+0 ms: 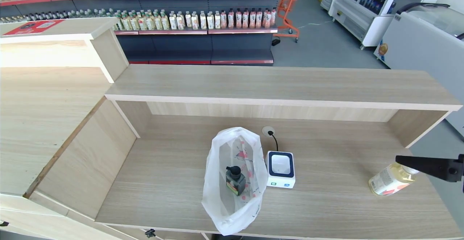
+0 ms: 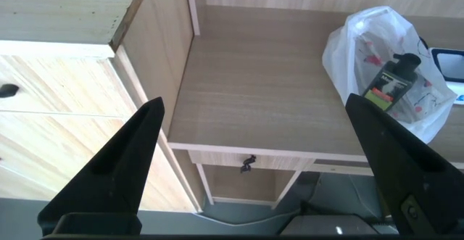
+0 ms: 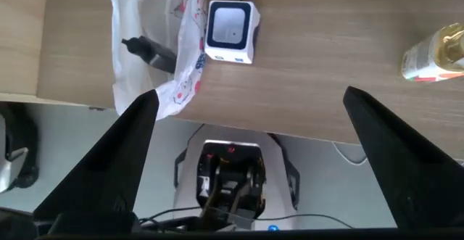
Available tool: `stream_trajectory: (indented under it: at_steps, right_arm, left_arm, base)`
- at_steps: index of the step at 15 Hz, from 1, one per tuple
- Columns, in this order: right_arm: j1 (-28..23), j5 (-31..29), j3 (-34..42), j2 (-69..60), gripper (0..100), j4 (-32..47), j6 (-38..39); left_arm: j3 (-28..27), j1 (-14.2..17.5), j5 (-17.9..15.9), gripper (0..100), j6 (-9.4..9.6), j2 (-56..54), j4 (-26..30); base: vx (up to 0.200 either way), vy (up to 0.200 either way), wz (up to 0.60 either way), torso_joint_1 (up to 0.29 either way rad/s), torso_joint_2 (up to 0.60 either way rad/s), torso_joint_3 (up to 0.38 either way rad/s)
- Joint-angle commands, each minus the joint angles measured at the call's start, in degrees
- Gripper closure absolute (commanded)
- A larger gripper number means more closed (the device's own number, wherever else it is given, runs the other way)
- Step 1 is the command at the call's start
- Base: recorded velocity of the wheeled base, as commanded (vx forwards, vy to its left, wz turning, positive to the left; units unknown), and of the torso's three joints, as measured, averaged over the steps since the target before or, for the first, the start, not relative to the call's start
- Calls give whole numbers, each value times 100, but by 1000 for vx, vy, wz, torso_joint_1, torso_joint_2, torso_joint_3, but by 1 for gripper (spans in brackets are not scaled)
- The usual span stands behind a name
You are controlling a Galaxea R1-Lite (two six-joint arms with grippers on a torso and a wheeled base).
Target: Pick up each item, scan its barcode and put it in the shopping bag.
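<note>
One counter (image 1: pixel 344 182) of pale wood-grain laminate, flat and matte, carries everything, and a single raised ledge (image 1: pixel 275 84) of the same board runs along its far side. On the near middle of the counter stands one shopping bag (image 1: pixel 217 196), thin translucent white plastic with scattered red print, crinkled and open at the mouth. There are two grippers, each with two black, wedge-shaped fingers. The left gripper (image 2: pixel 254 102) hangs off the counter's near left corner with its fingers spread wide and nothing between them. The right gripper (image 3: pixel 250 93) is at the counter's right end, just as wide apart and holding nothing. Just beside the bag, on its right, sits one scanner (image 1: pixel 280 169), a white rounded cube with a dark-framed glass window on top. Well to the right stands one yellow bottle (image 1: pixel 389 180) upright, clear plastic with pale liquid and a white and orange label; a right finger crosses its neck in the head view. One pump bottle (image 1: pixel 235 180), dark and squarish with a black pump head, stands inside the bag. One thin black cable (image 1: pixel 274 140) curves from the scanner to one round grommet (image 1: pixel 268 130).
</note>
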Motion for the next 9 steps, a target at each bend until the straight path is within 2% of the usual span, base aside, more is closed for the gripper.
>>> stream_trajectory:
  at_steps: [1, 3, 6, 7, 9]
  right_arm:
    - [-80, -32, -18, -156, 0, 4, -1]
    - [-247, -58, 17, -174, 0, 39, -1]
    - [-546, -49, 17, -429, 0, 540, 25]
    - [-607, -49, 17, -429, 0, 566, 25]
    - [-616, -49, 26, -411, 0, 566, 34]
  left_arm:
    - [0, 0, 0, 0, 1, -2, 0]
    - [0, 0, 9, 0, 36, -2, 0]
    - [0, 0, 9, 0, 27, -2, 0]
    - [0, 0, 0, 0, 18, -2, 0]
    - [0, 0, 0, 0, 9, -2, 0]
  base:
    - [-200, -200, 0, 17, 7, 2]
    - [-200, -200, 0, 12, 5, -5]
    - [-200, -200, 0, -7, 1, 7]
    - [0, 0, 0, 0, 0, 0]
    - [0, -200, 0, -5, -5, 5]
